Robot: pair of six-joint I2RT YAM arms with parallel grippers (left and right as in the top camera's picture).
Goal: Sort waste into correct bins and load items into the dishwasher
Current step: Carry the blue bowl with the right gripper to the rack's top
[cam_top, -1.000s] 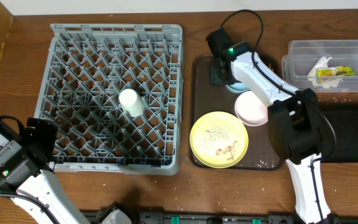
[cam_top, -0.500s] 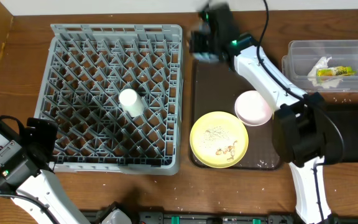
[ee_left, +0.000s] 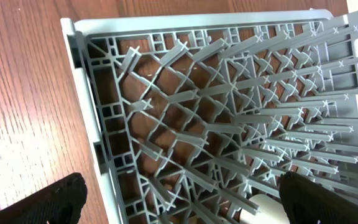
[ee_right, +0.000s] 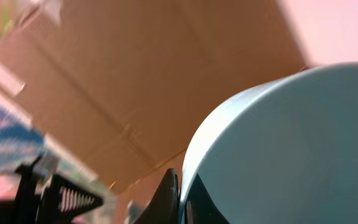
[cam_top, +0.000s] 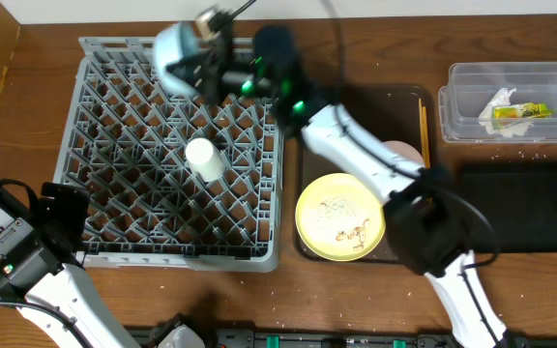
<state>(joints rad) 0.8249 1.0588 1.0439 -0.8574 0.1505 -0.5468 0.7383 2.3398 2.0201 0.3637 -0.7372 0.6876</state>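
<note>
My right gripper (cam_top: 201,58) is shut on the rim of the light-blue bowl (cam_top: 174,46) and holds it above the back edge of the grey dish rack (cam_top: 259,253). In the right wrist view the bowl (ee_right: 291,143) fills the lower right of the frame, its rim pinched between my fingers (ee_right: 180,193). A white cup (cam_top: 204,158) lies in the rack. The yellow plate (cam_top: 340,217) with crumbs and the pink bowl (cam_top: 406,153) sit on the brown tray (cam_top: 395,97), with chopsticks (cam_top: 423,130). My left gripper (ee_left: 179,199) is open over the rack's corner (ee_left: 86,37).
A clear tub (cam_top: 472,72) at the back right holds a white napkin (cam_top: 499,99) and a yellow-green wrapper (cam_top: 522,112). A black tub (cam_top: 525,208) stands in front of it. The left arm base (cam_top: 13,246) sits at the front left.
My right gripper has lifted the light-blue bowl off the tray and swung it left to above the rack's back edge. The left arm has not moved.
</note>
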